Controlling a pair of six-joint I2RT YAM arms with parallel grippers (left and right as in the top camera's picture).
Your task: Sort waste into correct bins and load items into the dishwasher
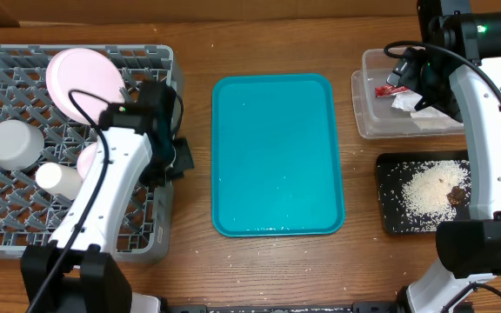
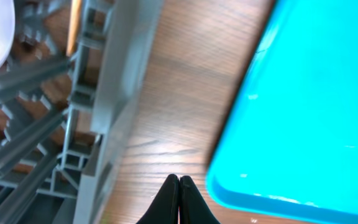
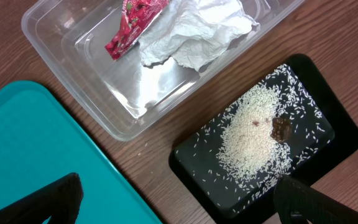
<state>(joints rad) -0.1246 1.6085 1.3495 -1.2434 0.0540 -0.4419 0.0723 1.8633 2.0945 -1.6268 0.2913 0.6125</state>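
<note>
Left hand (image 2: 179,182): pinched together, empty, above the counter (image 2: 166,93) between rack (image 1: 7,52) and teal tray (image 1: 277,156). Right hand (image 3: 179,180): spread apart, empty, above tub (image 3: 61,62). In rack, left: plate (image 1: 83,76), bowl (image 1: 11,143), cup (image 1: 57,178). In tub, far right: wrapper (image 3: 129,28), napkin (image 3: 191,34). On black tray (image 3: 344,140), near right: rice (image 3: 250,137), scrap (image 3: 281,129).

Surface: wooden table (image 1: 190,269), brown grain.
Left: grey dish rack (image 1: 7,54), flat on the wood.
Centre: teal serving tray (image 1: 272,156), near the rack, not touching.
Right, far side: clear tub (image 1: 368,126).
Right, near side: black tray (image 1: 390,217), just beside the tub, narrow gap between.
</note>
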